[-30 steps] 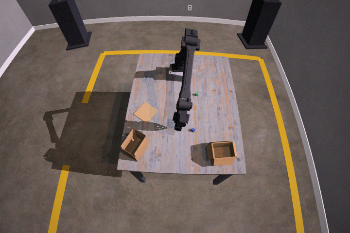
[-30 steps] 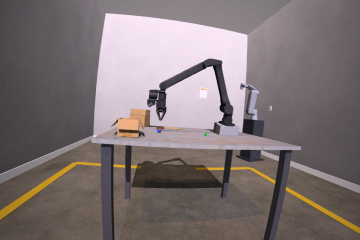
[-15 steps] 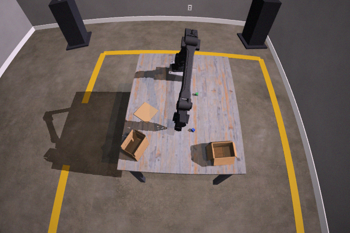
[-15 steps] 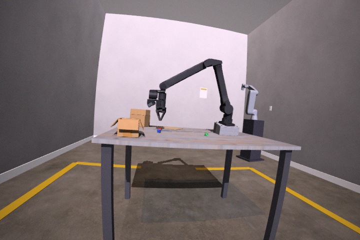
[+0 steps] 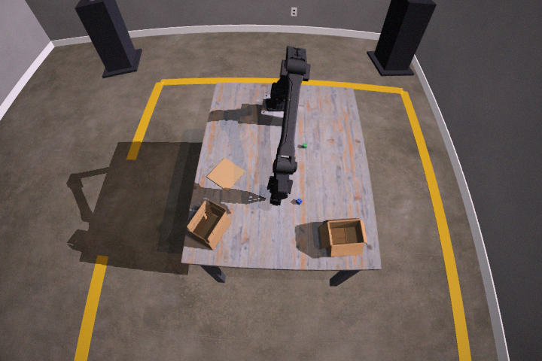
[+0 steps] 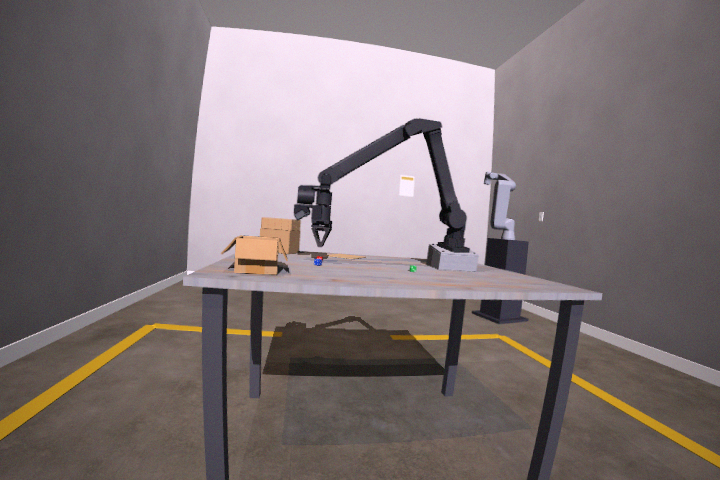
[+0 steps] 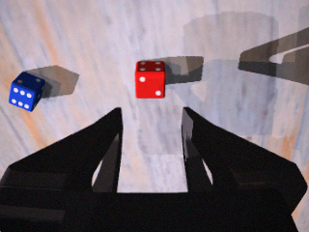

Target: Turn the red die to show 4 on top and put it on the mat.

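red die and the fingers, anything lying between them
Nothing: in the wrist view only bare wood separates the red die from the open fingers, which hold nothing. The blue die sits off to the side.

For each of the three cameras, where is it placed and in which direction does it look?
Top: high above, looking down at the table, the mat and the whole arm.
Exterior: in the room beside the table, level, showing the arm and the end effector hanging open above the table.
Wrist: on the end effector, looking down past its fingers at the red die.
Wrist and exterior share the blue die.
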Motion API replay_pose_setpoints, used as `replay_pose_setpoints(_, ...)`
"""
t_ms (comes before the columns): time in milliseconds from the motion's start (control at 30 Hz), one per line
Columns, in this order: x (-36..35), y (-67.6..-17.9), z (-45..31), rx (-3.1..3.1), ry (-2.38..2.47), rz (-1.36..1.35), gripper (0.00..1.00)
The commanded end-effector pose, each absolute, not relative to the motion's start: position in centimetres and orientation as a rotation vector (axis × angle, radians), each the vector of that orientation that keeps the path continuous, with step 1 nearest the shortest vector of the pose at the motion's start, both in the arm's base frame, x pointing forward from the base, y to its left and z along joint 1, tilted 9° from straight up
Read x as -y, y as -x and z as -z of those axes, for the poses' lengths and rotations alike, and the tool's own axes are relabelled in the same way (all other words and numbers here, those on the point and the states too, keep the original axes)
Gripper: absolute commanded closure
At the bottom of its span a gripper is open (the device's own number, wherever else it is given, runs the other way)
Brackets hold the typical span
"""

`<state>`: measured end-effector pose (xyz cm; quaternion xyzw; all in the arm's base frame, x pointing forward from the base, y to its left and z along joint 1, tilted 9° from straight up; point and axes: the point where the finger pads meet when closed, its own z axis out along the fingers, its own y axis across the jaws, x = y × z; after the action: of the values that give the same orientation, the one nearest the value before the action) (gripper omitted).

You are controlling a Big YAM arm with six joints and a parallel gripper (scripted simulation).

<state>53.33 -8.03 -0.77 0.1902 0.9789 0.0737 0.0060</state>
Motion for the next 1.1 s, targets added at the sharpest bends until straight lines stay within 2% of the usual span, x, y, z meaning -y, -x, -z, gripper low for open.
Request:
replay_pose_setpoints(0,7.2,-53.5,2.0,-3.070,-0.591,-0.234,0.66)
replay_pose_setpoints(1067,7.0,-53.8,3.8,-3.063,-0.588,-0.233,0.66)
